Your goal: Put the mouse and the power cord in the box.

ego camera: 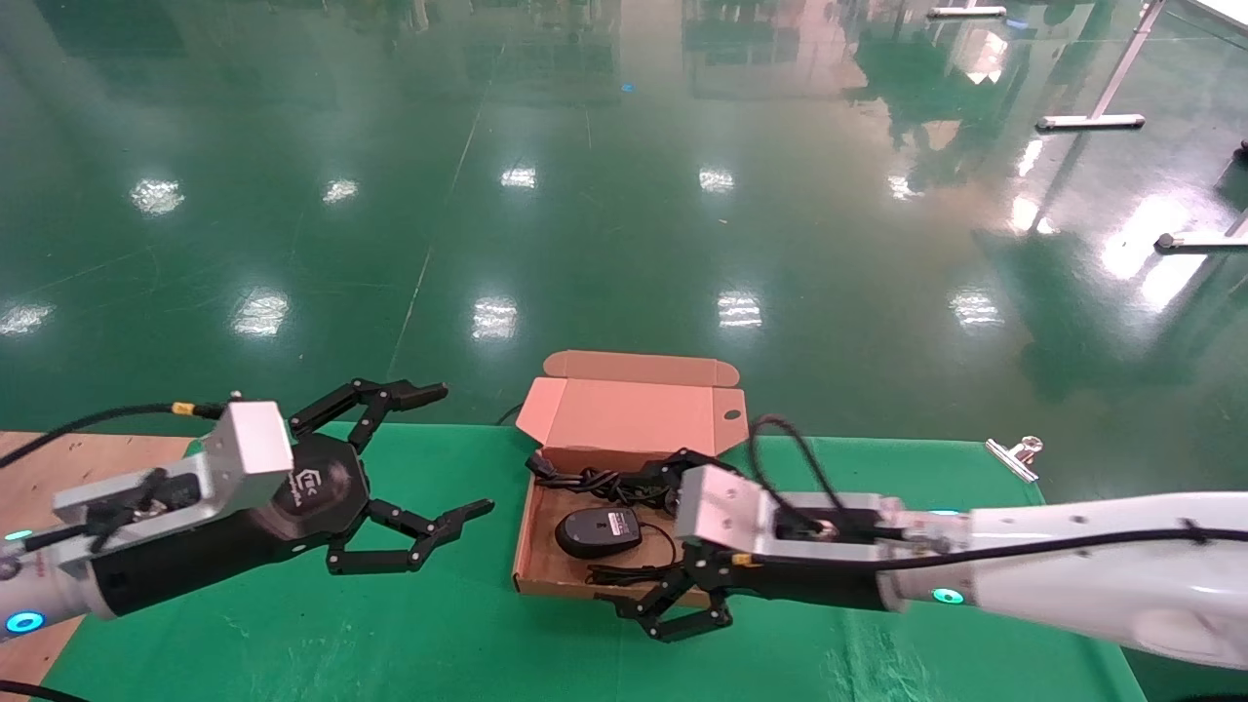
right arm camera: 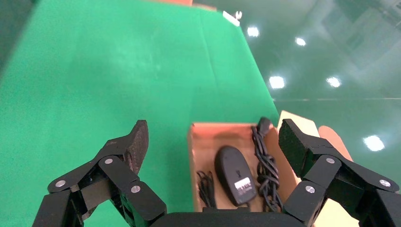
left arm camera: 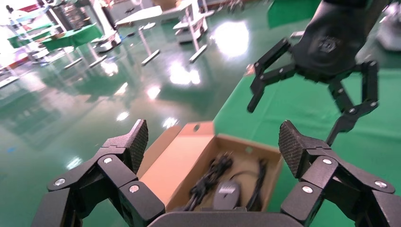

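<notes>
The box (ego camera: pixel 634 414) sits open on the green cloth, its flap lid standing at the far side. Inside lie the mouse (ego camera: pixel 598 531), label face up, and the power cord (ego camera: pixel 595 480) along the far wall. My right gripper (ego camera: pixel 624 541) hovers open just above the box's right half, holding nothing. In the right wrist view the mouse (right arm camera: pixel 234 175), the power cord (right arm camera: pixel 265 163) and the box wall (right arm camera: pixel 222 128) show between the open right gripper (right arm camera: pixel 213 137). My left gripper (ego camera: pixel 463 449) is open to the left of the box, empty. In the left wrist view the box (left arm camera: pixel 175 165) lies beyond the left gripper (left arm camera: pixel 213 142).
A metal clip (ego camera: pixel 1014 456) holds the green cloth (ego camera: pixel 390 634) at the table's far right edge. Bare wood (ego camera: pixel 58 458) shows at the left. Beyond the table is glossy green floor with metal stand feet (ego camera: pixel 1090 122).
</notes>
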`<action>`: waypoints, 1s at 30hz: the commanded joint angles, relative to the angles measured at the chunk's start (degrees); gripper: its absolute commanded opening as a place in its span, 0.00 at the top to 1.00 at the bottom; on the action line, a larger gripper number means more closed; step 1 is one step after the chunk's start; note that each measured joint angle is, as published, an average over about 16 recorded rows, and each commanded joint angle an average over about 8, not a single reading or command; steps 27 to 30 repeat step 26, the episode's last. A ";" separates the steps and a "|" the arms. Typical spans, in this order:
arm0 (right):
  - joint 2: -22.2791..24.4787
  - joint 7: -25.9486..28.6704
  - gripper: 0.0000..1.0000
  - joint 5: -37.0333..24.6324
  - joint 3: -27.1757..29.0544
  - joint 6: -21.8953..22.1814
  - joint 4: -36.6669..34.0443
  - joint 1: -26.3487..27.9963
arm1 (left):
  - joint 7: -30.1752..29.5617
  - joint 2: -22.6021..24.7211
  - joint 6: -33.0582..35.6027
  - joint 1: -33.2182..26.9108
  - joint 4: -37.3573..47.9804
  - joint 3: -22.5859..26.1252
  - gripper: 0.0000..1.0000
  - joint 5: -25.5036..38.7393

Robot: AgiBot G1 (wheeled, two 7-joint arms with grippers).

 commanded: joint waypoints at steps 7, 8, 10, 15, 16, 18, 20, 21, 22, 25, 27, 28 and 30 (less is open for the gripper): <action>5.78 6.05 0.00 5.36 7.22 -6.18 5.68 -3.89 | -10.41 -2.51 3.19 1.87 -8.32 -4.04 0.00 0.15; 6.51 6.81 0.00 6.04 8.13 -6.96 6.40 -4.38 | -11.73 -2.83 3.60 2.11 -9.37 -4.55 0.00 0.17; 7.96 8.32 0.00 7.38 9.93 -8.50 7.81 -5.35 | -14.33 -3.46 4.40 2.58 -11.45 -5.56 0.00 0.21; 11.60 12.13 0.00 10.75 14.48 -12.40 11.39 -7.81 | -20.89 -5.05 6.41 3.76 -16.69 -8.11 0.00 0.30; 12.31 12.87 0.00 11.41 15.37 -13.15 12.09 -8.28 | -22.17 -5.35 6.80 3.99 -17.70 -8.61 0.00 0.32; 13.78 14.41 0.00 12.77 17.21 -14.73 13.53 -9.27 | -24.82 -5.99 7.61 4.46 -19.82 -9.64 0.00 0.36; 15.22 15.92 0.00 14.11 19.00 -16.27 14.95 -10.24 | -27.41 -6.62 8.41 4.93 -21.89 -10.64 0.00 0.40; 15.96 16.69 0.00 14.79 19.92 -17.05 15.67 -10.74 | -28.74 -6.94 8.81 5.17 -22.95 -11.16 0.00 0.42; 16.66 17.43 0.00 15.45 20.81 -17.81 16.37 -11.21 | -30.01 -7.25 9.21 5.40 -23.97 -11.65 0.00 0.44; 18.12 18.95 0.00 16.80 22.62 -19.36 17.80 -12.19 | -32.64 -7.88 10.01 5.87 -26.07 -12.67 0.00 0.48; 18.48 19.33 0.00 17.14 23.08 -19.75 18.15 -12.44 | -33.29 -8.04 10.21 5.99 -26.59 -12.92 0.00 0.48; 18.48 19.33 0.00 17.14 23.08 -19.75 18.15 -12.44 | -33.29 -8.04 10.21 5.99 -26.59 -12.92 0.00 0.48; 18.48 19.33 0.00 17.14 23.08 -19.75 18.15 -12.44 | -33.29 -8.04 10.21 5.99 -26.59 -12.92 0.00 0.48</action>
